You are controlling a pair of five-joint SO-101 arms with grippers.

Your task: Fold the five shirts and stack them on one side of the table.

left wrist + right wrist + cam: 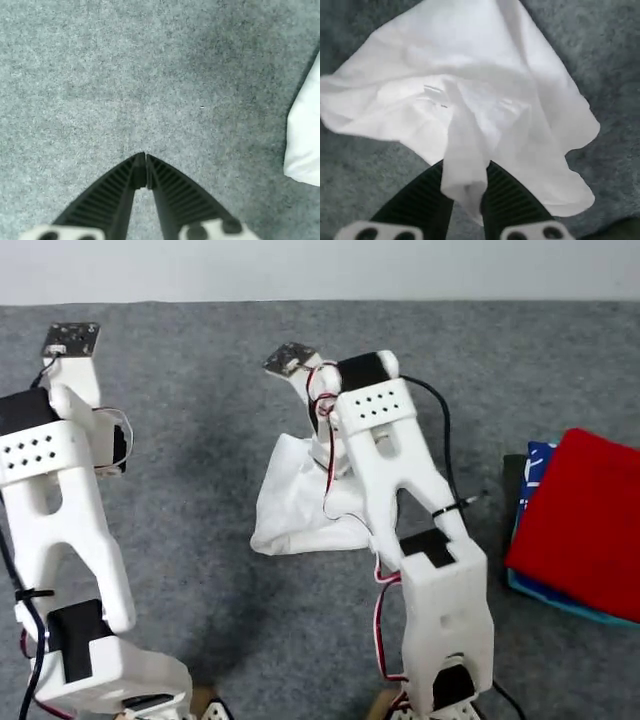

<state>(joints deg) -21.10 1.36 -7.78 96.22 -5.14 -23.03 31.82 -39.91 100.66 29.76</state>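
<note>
My right gripper (465,195) pinches just 1 fold of the white shirt (470,100), so it may slip free while my left gripper (145,170) hangs pressed together, empty.

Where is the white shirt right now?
The white shirt lies mid-table in the high view, a fold pinched in the right gripper, left of the folded stack topped in red.
</note>
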